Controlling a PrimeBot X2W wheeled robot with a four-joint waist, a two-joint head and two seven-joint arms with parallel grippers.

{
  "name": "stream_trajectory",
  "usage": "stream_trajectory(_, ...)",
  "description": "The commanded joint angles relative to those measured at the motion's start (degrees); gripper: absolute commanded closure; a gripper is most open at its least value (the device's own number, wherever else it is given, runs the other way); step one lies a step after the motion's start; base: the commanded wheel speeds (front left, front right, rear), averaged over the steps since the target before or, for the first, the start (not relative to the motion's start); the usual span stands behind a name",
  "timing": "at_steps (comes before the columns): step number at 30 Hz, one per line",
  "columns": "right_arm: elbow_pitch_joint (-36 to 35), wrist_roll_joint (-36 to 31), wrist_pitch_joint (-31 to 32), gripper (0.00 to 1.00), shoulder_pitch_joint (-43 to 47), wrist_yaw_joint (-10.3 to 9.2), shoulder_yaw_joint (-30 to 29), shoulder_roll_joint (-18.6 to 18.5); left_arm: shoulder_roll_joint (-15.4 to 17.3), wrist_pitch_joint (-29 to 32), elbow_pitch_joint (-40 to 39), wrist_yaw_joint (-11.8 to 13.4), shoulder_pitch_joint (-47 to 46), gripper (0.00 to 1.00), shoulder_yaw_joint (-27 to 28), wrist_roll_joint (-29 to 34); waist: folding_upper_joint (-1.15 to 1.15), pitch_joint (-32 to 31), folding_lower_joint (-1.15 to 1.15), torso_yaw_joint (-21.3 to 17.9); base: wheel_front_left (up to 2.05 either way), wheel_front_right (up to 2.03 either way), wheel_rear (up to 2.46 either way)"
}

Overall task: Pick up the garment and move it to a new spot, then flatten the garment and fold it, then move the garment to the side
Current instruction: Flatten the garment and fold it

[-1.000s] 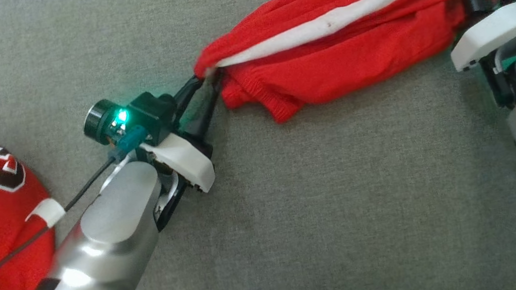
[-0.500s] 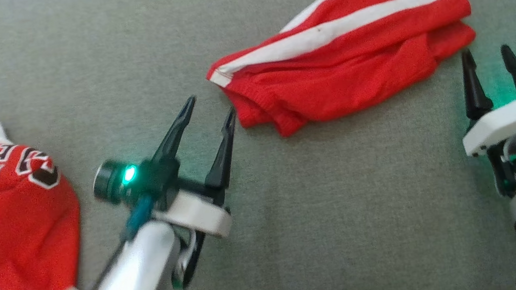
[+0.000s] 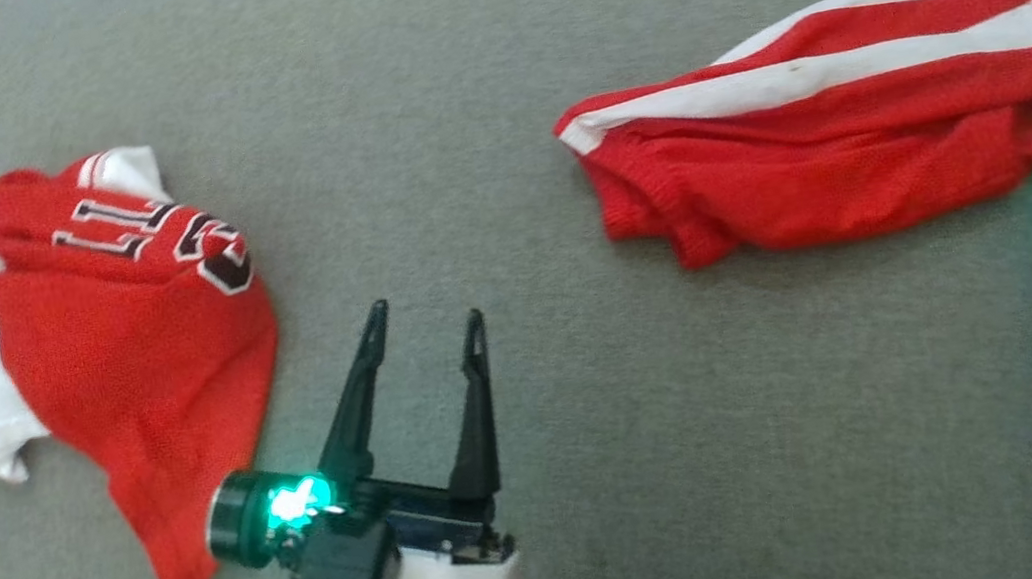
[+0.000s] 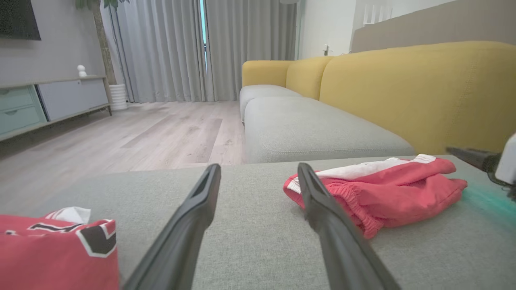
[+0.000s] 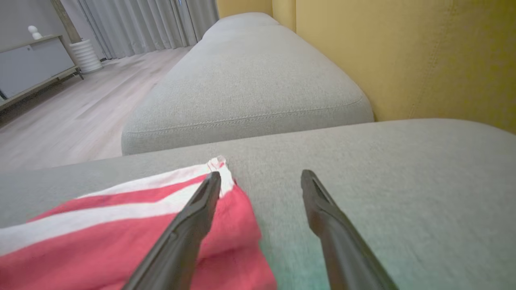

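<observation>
On a grey cushion [image 3: 487, 81], the crumpled red jersey [image 3: 135, 383] lies near the left edge, just left of the left gripper [image 3: 425, 314]. Its long axis runs from the lettered top down toward the robot. That gripper is spread wide and empty. The right gripper [image 5: 261, 174], equally wide and empty, sits well apart beside striped shorts [image 3: 840, 153]. The left arm is nearer.

Left pincer [image 3: 425, 312] and right pincer [image 5: 261, 174] now wide-jawed, no grip on the striped shorts [image 3: 843, 173], shorts down flat.
</observation>
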Motion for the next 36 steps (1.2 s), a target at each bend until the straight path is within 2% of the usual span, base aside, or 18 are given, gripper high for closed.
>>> stream_trajectory(1,-0.1,-1.2,0.5,0.00,-1.7,-0.05,0.1,-0.6,-0.3,-0.3,-1.9,0.0,-0.9,0.00,1.2,1.0,0.00,1.3,0.00,1.3,0.00,0.00,0.00)
stream_trajectory(6,6.0,-6.6,3.8,0.00,-4.5,-0.05,-4.1,-1.2,-1.0,-0.3,-1.0,-0.7,-0.8,0.00,1.5,2.2,0.00,2.6,0.00,2.5,0.00,0.00,0.00)
stream_trajectory(11,10.4,-8.6,5.9,0.00,-5.0,-0.05,-6.2,2.0,-1.4,-0.3,0.2,-0.6,0.1,0.00,2.8,2.3,0.00,2.9,0.00,2.4,0.00,0.00,0.00)
stream_trajectory(12,11.1,-8.4,5.9,0.21,-4.9,-0.05,-6.3,2.7,-1.4,-0.3,0.4,-0.7,0.2,0.00,2.9,2.4,0.00,2.9,0.00,2.3,0.00,0.00,0.00)
stream_trajectory(13,11.1,-8.4,5.9,0.21,-4.9,-0.05,-6.3,2.7,-1.4,-0.3,0.4,-0.7,0.2,0.00,2.9,2.4,0.00,2.9,0.00,2.3,0.00,0.00,0.00)
stream_trajectory(14,11.8,-8.0,5.8,0.55,-4.8,-0.05,-6.3,3.3,-1.5,-0.3,0.6,-0.8,0.2,0.00,3.0,2.6,0.00,2.7,0.00,2.2,0.00,0.00,0.00)
stream_trajectory(15,12.4,-7.6,5.6,1.00,-4.7,-0.05,-6.2,3.8,-1.5,-0.3,0.8,-0.9,0.3,0.00,3.0,2.7,0.00,2.6,0.00,2.0,0.00,0.00,0.00)
stream_trajectory(23,12.8,-6.9,-0.1,1.00,-4.3,-0.05,-7.9,4.2,-1.3,-0.3,2.0,-1.9,0.2,0.00,4.4,4.2,0.00,0.6,0.00,-2.0,0.00,0.00,0.00)
stream_trajectory(32,9.9,-8.0,-1.3,1.00,-1.6,-0.05,-11.6,3.0,-1.1,-0.3,3.3,-2.9,0.7,0.00,5.5,4.6,0.00,-2.6,0.00,-9.4,0.00,0.00,0.00)
stream_trajectory(36,6.9,-8.4,-1.4,1.00,0.1,-0.05,-13.1,1.5,-1.4,-0.3,3.6,-3.3,1.0,0.00,5.1,4.4,0.00,-3.3,0.00,-10.7,0.00,0.00,0.00)
